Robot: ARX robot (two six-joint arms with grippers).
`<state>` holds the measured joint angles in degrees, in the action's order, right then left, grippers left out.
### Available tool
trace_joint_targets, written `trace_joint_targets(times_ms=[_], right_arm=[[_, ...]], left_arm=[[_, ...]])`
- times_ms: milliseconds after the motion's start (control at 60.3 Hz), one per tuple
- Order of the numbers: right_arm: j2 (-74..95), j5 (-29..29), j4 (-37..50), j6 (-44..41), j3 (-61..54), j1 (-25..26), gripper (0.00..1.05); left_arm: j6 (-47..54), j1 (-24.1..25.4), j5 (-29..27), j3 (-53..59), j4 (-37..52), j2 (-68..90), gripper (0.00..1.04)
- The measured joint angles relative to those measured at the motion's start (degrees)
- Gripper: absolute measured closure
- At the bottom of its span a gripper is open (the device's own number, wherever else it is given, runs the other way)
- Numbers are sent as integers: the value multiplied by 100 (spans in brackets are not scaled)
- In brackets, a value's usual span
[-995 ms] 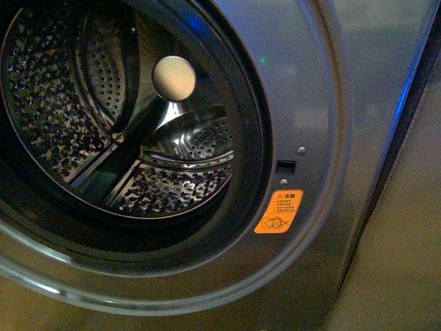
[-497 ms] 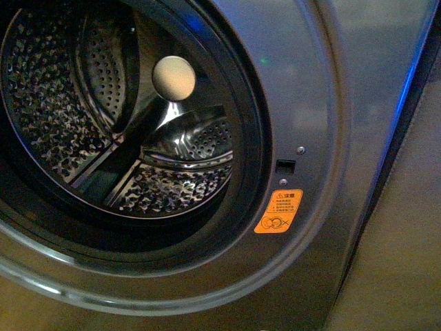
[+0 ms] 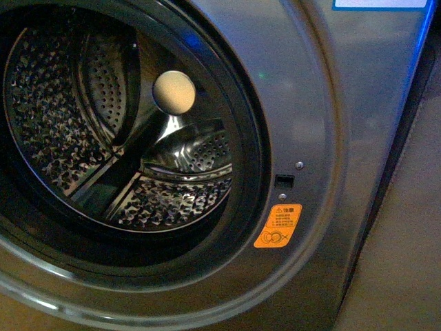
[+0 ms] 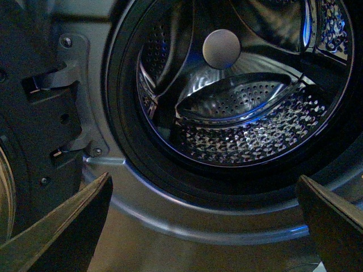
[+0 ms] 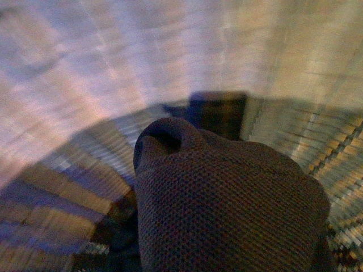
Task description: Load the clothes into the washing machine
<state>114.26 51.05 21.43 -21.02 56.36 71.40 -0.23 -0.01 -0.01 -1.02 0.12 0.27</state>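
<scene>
The washing machine (image 3: pixel 310 103) fills the front view, grey-silver, with its round port open onto the perforated steel drum (image 3: pixel 62 138) and a cream knob (image 3: pixel 173 92) inside. No garment lies in the drum. My left gripper (image 4: pixel 204 187) is open with nothing between its fingers, low before the port's rim (image 4: pixel 170 209), facing the drum (image 4: pixel 244 130). In the right wrist view the dark knitted clothes (image 5: pixel 227 209) bulge up close. They cover my right gripper, which is shut on them and hidden. Neither arm shows in the front view.
An orange warning sticker (image 3: pixel 278 226) and a latch slot (image 3: pixel 284 181) sit right of the port. A blue-white label (image 3: pixel 379 3) shows at the top edge. The door hinge (image 4: pixel 74 96) stands beside the port. Behind the clothes lies a blurred striped, woven surface (image 5: pixel 317 141).
In the front view the machine has slid slightly downward, and the blue-white label has come into sight at the top. The drum looks the same.
</scene>
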Motion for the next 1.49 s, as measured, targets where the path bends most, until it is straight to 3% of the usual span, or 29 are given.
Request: trace_joint_targets(times_ms=[149,232,414,497,580,713,1144,1359,1492], right_arm=[[-1681,903,262,892,7,33,101],[-2610,1250,1029,1814,129,-94,101],[-3279,1202,2409,3617,844,-516,101],[-3473,931,2474,4380,1598,-879,101],[-3600,555,1952,4712,2577,-1462,101],[-3670,59,581,4555,3958,-2618,101],[-2677,-2055,-4146,2461,7879,-6935,101],[-2238,-2664,-4819,2186,8277,-8612,101],[-2247,-2719,-4843,2234,8026,-9064,101]], left_arm=[[0,0,0,0,0,0,7],[0,0,0,0,0,0,7],[0,0,0,0,0,0,7],[0,0,0,0,0,0,7],[0,0,0,0,0,0,7],[0,0,0,0,0,0,7],[0,0,0,0,0,0,7],[0,0,0,0,0,0,7],[0,0,0,0,0,0,7]])
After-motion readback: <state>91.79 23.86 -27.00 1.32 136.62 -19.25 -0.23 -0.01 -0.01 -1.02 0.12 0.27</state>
